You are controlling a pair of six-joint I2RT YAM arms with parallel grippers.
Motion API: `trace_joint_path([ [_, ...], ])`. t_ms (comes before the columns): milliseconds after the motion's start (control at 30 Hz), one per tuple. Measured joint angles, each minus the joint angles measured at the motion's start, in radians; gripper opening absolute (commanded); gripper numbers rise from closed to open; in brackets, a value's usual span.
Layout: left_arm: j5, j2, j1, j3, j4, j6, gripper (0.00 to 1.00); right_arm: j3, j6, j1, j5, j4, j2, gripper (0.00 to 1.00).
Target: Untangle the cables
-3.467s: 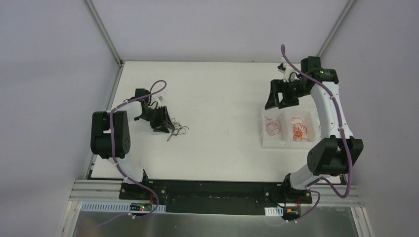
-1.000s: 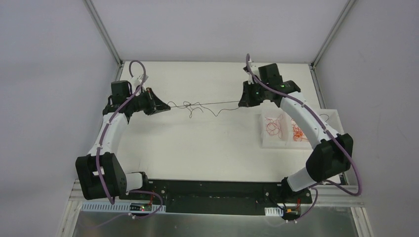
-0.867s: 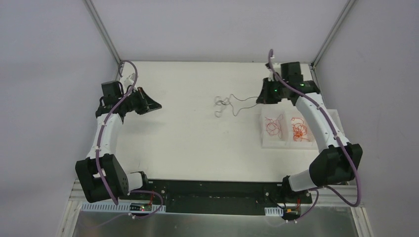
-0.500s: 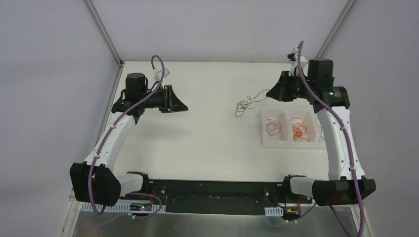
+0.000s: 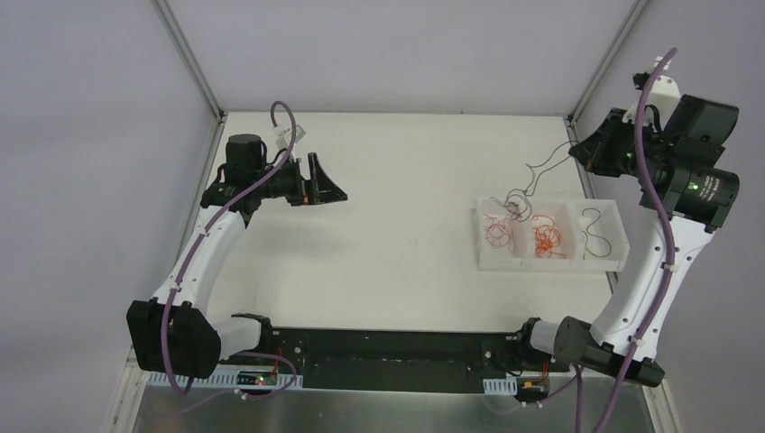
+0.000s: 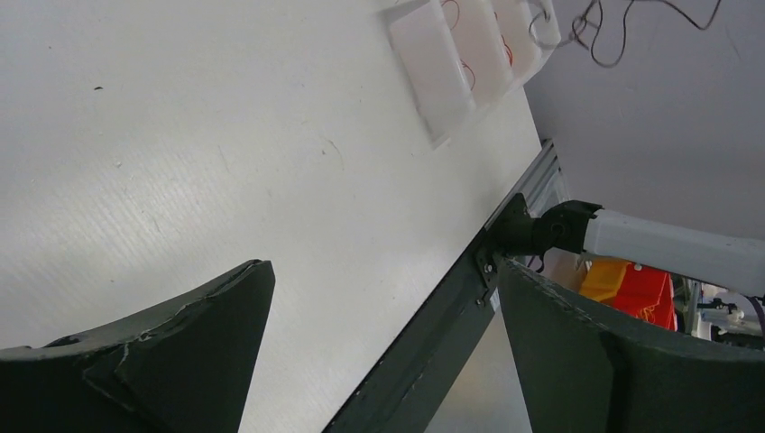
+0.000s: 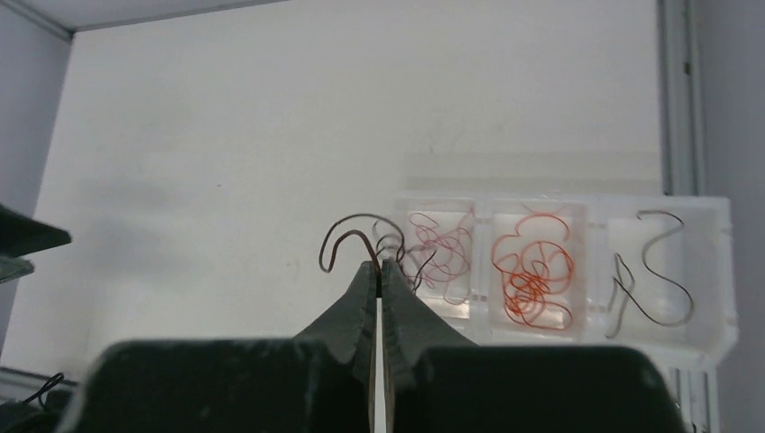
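Observation:
My right gripper (image 5: 584, 152) is raised above the table's far right and is shut on a thin dark cable (image 5: 539, 168). The cable hangs down in curls to a small knot (image 5: 515, 205) over the tray's left compartment. In the right wrist view the closed tips (image 7: 380, 263) pinch this cable (image 7: 350, 227), which loops up and left. Reddish cables (image 7: 439, 248), orange cables (image 7: 532, 271) and one dark cable (image 7: 654, 271) lie in separate compartments. My left gripper (image 5: 330, 185) hovers at the far left, open with nothing in it; its fingers (image 6: 180, 343) stand wide apart.
The clear three-compartment tray (image 5: 550, 264) sits at the table's right side and shows small in the left wrist view (image 6: 433, 63). Aluminium frame posts (image 5: 189, 63) rise at the back corners. The black base rail (image 5: 388, 347) runs along the near edge.
The left gripper opened and let go of the dark cable. The right arm rose and swung right, carrying the slack cable from the table's middle to above the tray.

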Motion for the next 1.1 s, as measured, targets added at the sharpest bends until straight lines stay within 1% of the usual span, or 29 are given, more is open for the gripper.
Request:
trace_joint_path([
  [133, -0.009, -0.009, 0.0, -0.021, -0.001, 0.003, 0.99, 0.05, -0.064, -0.151, 0.032, -0.086, 0.047, 0.0],
  [300, -0.027, -0.021, 0.0, -0.032, -0.016, 0.023, 0.99, 0.066, -0.151, -0.364, 0.043, -0.14, 0.126, 0.0],
  [467, -0.035, -0.022, 0.0, -0.032, -0.027, 0.03, 0.99, 0.102, -0.216, -0.496, 0.06, -0.156, 0.234, 0.0],
  [600, -0.046, -0.021, 0.0, -0.032, -0.03, 0.031, 0.99, 0.102, -0.253, -0.537, 0.081, -0.152, 0.282, 0.0],
  [733, -0.05, -0.021, 0.0, -0.032, -0.033, 0.031, 0.99, 0.06, -0.28, -0.543, 0.107, -0.119, 0.28, 0.0],
  [967, -0.051, -0.011, 0.0, -0.032, -0.035, 0.033, 0.99, -0.141, -0.33, -0.543, 0.206, 0.04, 0.261, 0.0],
  [1100, -0.055, 0.013, 0.0, -0.026, -0.036, 0.034, 0.99, -0.195, -0.34, -0.538, 0.259, 0.101, 0.278, 0.0],
])
